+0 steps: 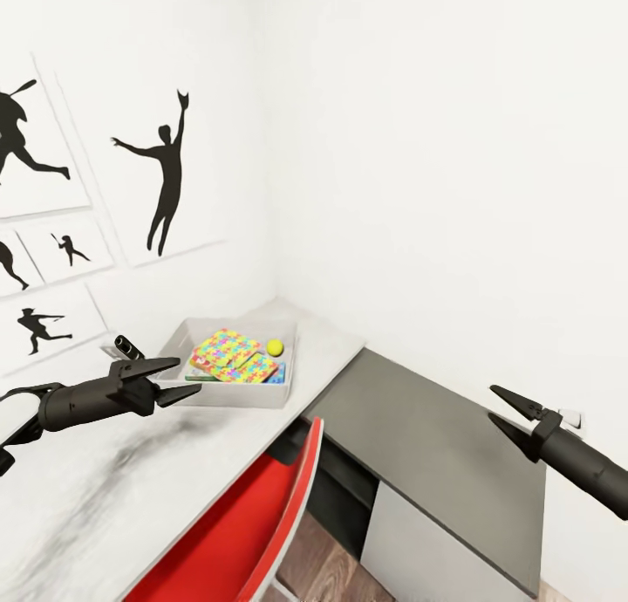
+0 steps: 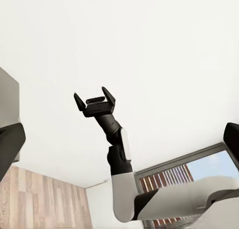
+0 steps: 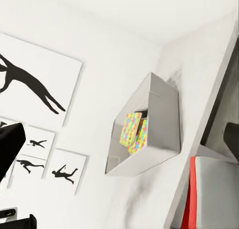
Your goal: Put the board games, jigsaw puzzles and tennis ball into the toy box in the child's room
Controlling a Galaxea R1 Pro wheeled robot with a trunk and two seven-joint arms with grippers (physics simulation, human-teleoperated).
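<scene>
While I hold my left arm above the table [image 1: 131, 471] and my right by the grey cabinet, the toy box [image 1: 235, 391] sits near the wall corner, long axis along the desk edge. Jigsaw puzzles [image 1: 228, 355] lie flat inside, tennis ball [image 1: 275, 347] beside them. Left gripper [image 1: 179, 379] released, empty; right gripper [image 1: 504, 409] spread, empty.

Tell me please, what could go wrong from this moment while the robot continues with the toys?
1. The left gripper hangs open close to the near rim of the toy box; a careless move might push the tub along the table.
2. The tennis ball rests loose beside the jigsaw puzzles, so a knock could roll it about or out.
3. The red chair stands against the table edge, where an arm could catch it.
</scene>
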